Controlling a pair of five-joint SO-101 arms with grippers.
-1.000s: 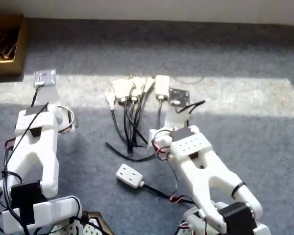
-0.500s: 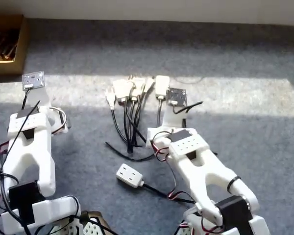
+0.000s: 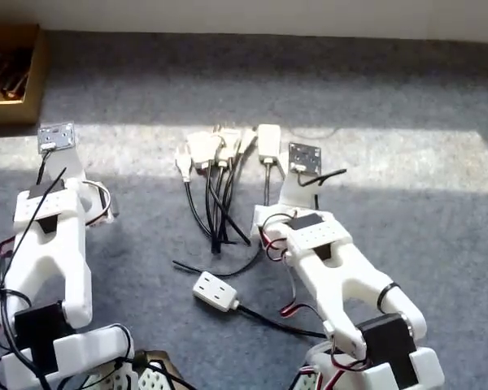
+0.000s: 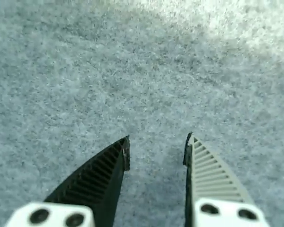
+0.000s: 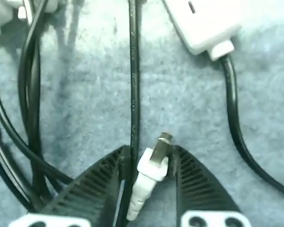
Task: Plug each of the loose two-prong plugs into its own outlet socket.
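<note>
Pinching from both sides, the right gripper has its black, ribbed, wedge-shaped fingers closed on a white two-prong plug, a small moulded body that narrows into a short white ribbed sleeve at the back. The plug sits tilted between the fingertips with its flat metal prongs pointing away from the wrist. A glossy round black cable runs just beside it, caught against the inside of one finger. Farther out lies a smooth white rectangular adapter block with its own black cord curving away. Everything rests on grey, short-piled carpet with a fuzzy, speckled texture. From above, the white outlet strip, a rounded oblong on a black cord, lies on the carpet between the two arms, near the right arm and apart from the held plug. The other loose plugs lie bunched in the sunlit band, their dark cords trailing toward the arms. The left gripper hangs over bare carpet, well apart from the plugs, its fingers spread with nothing between them.
</note>
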